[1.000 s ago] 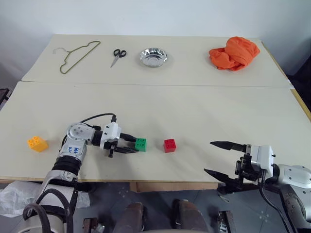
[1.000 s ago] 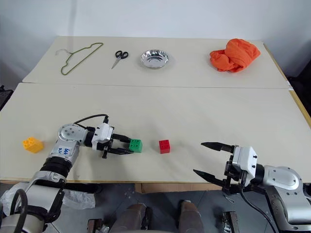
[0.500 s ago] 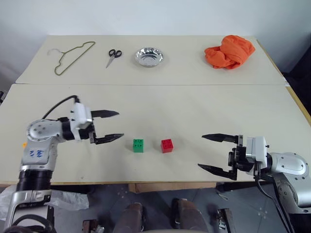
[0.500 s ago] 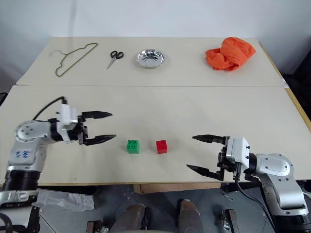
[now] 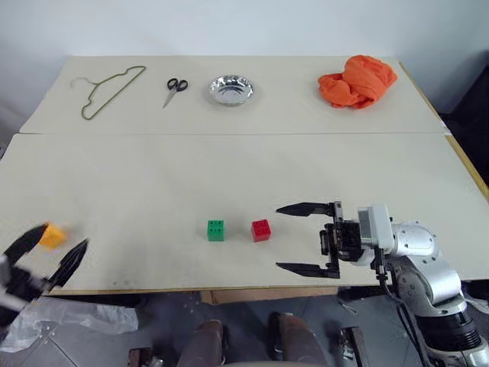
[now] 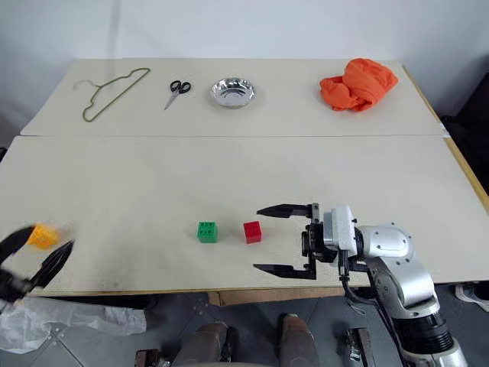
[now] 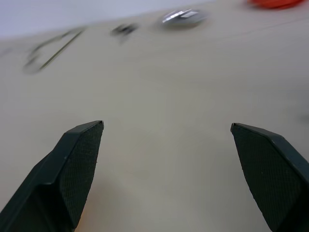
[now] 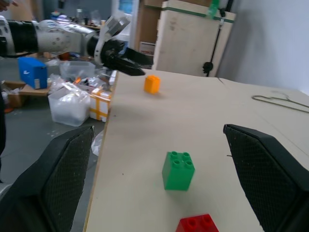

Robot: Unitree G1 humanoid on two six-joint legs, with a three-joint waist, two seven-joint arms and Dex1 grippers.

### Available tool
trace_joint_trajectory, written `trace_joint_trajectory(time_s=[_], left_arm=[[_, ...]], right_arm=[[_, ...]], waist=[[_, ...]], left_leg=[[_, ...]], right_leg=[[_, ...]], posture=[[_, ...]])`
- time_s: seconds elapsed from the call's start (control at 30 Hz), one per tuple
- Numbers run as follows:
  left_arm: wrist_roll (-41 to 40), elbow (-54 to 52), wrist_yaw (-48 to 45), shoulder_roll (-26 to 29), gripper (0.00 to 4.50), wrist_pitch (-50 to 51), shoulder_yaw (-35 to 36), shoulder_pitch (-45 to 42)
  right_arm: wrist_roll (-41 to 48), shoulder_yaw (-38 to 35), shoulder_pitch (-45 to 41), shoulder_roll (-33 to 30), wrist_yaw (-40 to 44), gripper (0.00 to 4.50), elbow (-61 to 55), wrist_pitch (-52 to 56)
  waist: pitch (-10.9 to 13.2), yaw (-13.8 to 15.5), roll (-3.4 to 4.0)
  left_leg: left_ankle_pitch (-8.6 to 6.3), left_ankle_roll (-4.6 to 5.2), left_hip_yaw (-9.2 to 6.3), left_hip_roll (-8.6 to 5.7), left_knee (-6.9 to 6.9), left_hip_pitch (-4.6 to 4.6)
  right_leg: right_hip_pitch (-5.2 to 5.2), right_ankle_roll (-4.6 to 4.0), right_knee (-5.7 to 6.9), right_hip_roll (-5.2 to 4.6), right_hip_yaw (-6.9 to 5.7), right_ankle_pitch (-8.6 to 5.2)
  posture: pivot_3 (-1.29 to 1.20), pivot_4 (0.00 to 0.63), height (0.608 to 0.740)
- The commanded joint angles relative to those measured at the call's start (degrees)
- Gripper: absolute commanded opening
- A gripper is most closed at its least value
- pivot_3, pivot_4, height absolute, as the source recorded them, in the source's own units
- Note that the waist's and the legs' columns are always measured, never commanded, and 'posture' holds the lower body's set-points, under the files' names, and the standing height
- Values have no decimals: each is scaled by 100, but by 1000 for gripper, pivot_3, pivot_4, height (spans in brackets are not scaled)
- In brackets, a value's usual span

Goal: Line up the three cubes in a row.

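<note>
Cubes lie on the near half of the pale worktop (image 5: 153,168): the green cube (image 5: 216,230) and the red cube (image 5: 261,230) sit just beside each other near the front edge, apart but close, studs up. The yellow-orange cube (image 5: 52,235) rests well apart from them, far toward the robot's left, close to that front edge.

At the worktop's left corner, the left end effector (image 5: 47,252) has its two black fingers spread wide and holds nothing; the yellow-orange cube shows just beyond its fingertips, and whether it touches them cannot be told through the blur. On the other side of the red cube, the right end effector (image 5: 294,238) points toward the pair, its fingers wide apart and empty, with a gap between it and the cube.

Along the far worktop lie a wire hanger (image 5: 107,88), a pair of scissors (image 5: 175,86), a steel bowl (image 5: 231,89) and a crumpled orange cloth (image 5: 357,81), spaced out in a line.
</note>
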Motion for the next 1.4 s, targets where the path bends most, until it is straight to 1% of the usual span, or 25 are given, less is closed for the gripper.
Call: trace_joint_trajectory(time_s=[0.03, 0.17, 0.3, 0.5, 0.6, 0.7, 0.77, 0.87, 0.97, 1.17, 1.3, 1.4], left_arm=[[-436, -219, 435, -256, 4490, -108, 403, 165], [-416, 201, 649, -672, 4490, -313, 483, 445], [-181, 757, 843, -787, 4490, -745, 404, 342], [187, 843, 1300, -832, 4490, -1057, -175, -124], [385, 564, 1665, -904, 4490, -1090, -485, -323], [799, 385, 2725, -962, 4490, -825, -543, -591], [846, 339, 3114, -982, 4490, -691, -612, -788], [938, 228, 3847, -827, 4490, -98, -670, -1166], [918, 60, 4044, -666, 4490, 395, -866, -1355], [1207, 102, 3913, -362, 4490, 574, -1448, -1673], [1282, 126, 4100, -432, 4490, 597, -1544, -1762], [1397, 172, 4420, -527, 4490, 630, -1580, -1903]], right_arm=[[56, -10, -113, 25, 47, 4500, -146, -104], [56, -9, -121, -19, 70, 4500, -67, -85], [16, -58, -108, -28, 67, 4500, 49, -111], [-58, -86, -62, -58, 101, 4500, 217, -148], [-19, -26, 86, -242, 261, 4500, 91, 20], [53, -21, 175, -301, 191, 4500, -42, 153], [34, 0, 229, -283, 160, 4500, -72, 158], [45, 24, 298, -332, 146, 4500, -145, 286], [50, 5, 331, -354, 145, 4500, -192, 350], [40, -23, 412, -353, 110, 4500, -286, 387], [30, -45, 448, -346, 29, 4500, -333, 403], [20, -39, 494, -337, -11, 4500, -351, 397]], waist=[[-2, 106, -5], [-4, 131, -3], [-5, 118, -6], [-6, 139, -7], [-6, 123, -7], [-7, 106, -9], [-7, 101, -8], [-7, 122, -8], [-8, 131, -10], [-8, 127, -10], [-8, 107, -10], [-8, 123, -10]], left_leg=[[-1, 1, -3, -1, 0, 1], [-7, 4, -8, -1, 2, 8], [-11, -2, -8, 5, 0, 8], [-11, 0, -8, 3, 1, 8], [-11, -1, -8, 3, 0, 7], [-15, 1, -8, 3, 0, 7], [-16, -2, -6, 4, 0, 7], [-15, -5, -4, 5, 1, 7], [-14, -5, -4, 3, 2, 6], [-14, -5, -5, 0, 2, 6], [-15, -7, -5, 2, 1, 5], [-14, -8, -5, 2, 1, 5]], right_leg=[[4, 0, -2, -2, -2, 0], [19, -1, -13, -4, -5, 0], [15, -4, -13, 1, -10, -2], [18, -4, -13, 0, -10, -2], [15, -4, -11, 0, -10, -2], [15, -3, -12, 1, -10, -1], [11, -3, -11, 5, -9, -1], [9, -3, -6, 7, -10, -1], [9, -2, -2, 7, -9, -1], [9, -2, -2, 6, -9, -1], [5, -2, -2, 8, -9, -1], [5, -2, -1, 8, -9, -1]], posture=[[0, 150, 740], [0, 150, 740], [0, 150, 740], [0, 150, 740], [0, 150, 740], [0, 150, 740], [0, 150, 740], [0, 150, 740], [0, 150, 740], [0, 150, 740], [0, 150, 740], [0, 150, 740]])
